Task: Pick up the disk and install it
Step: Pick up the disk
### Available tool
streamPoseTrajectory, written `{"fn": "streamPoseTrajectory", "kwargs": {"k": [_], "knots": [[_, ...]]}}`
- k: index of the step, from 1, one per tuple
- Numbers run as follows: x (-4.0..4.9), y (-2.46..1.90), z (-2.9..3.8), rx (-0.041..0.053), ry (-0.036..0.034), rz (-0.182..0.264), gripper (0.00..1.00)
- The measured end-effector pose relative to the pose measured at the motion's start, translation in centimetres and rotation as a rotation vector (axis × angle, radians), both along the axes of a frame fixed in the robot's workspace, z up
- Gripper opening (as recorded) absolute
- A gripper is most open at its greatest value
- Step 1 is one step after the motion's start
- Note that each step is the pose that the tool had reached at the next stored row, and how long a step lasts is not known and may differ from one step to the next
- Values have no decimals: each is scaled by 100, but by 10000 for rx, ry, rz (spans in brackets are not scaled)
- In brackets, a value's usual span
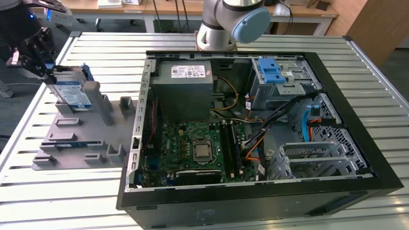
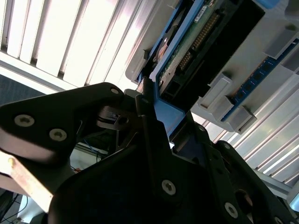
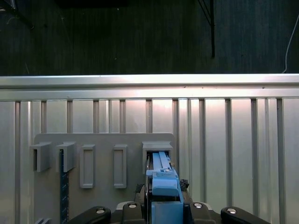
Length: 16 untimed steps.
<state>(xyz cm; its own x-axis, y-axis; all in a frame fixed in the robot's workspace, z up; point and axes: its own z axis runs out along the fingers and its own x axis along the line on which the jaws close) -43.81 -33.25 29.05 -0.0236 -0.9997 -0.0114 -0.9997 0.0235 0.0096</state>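
The arm [image 1: 225,21] reaches way out to the exterior view's left, with the gripper [image 1: 49,74] angled down onto the top end of the disk [image 1: 72,92]. The disk stands on edge, leaning a bit, in a slot of the grey holder plate [image 1: 76,139] on the slatted table [image 1: 70,191], just beside the open computer case [image 1: 357,143]. In the second wrist view the fingers [image 2: 145,105] are pinched in tight on the disk's blue bracket [image 2: 164,114].

The exterior view looks down from high above the near edge of the table [image 1: 57,196], with the grey fixture [image 1: 76,139] at the exterior view's left. Both wrist views face, from very near, this fixture and the disk [image 3: 162,179] in it.
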Motion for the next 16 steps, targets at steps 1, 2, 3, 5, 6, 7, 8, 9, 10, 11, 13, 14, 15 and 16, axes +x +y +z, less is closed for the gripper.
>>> {"fn": "streamPoseTrajectory", "kwargs": {"k": [1, 2, 3, 5, 6, 7, 8, 9, 10, 11, 13, 14, 15, 16], "knots": [[0, 0, 0, 1, -3, 0, 36], [0, 0, 2, 1, -3, 0, 36], [0, 0, 6, 1, -1, 0, 36], [0, 0, 16, 0, 0, 0, 36], [0, 0, 21, 0, 0, 0, 36], [0, 0, 28, 0, 0, 0, 36], [0, 0, 36, 0, 0, 0, 36], [0, 0, 46, 0, -1, 0, 36], [0, 0, 54, 0, 0, 0, 36], [0, 0, 63, 0, 0, 0, 36], [0, 0, 83, 0, 0, 0, 36], [0, 0, 93, 0, 0, 0, 36], [0, 0, 103, 0, 0, 0, 36], [0, 0, 113, 1, 0, 0, 36]]}}
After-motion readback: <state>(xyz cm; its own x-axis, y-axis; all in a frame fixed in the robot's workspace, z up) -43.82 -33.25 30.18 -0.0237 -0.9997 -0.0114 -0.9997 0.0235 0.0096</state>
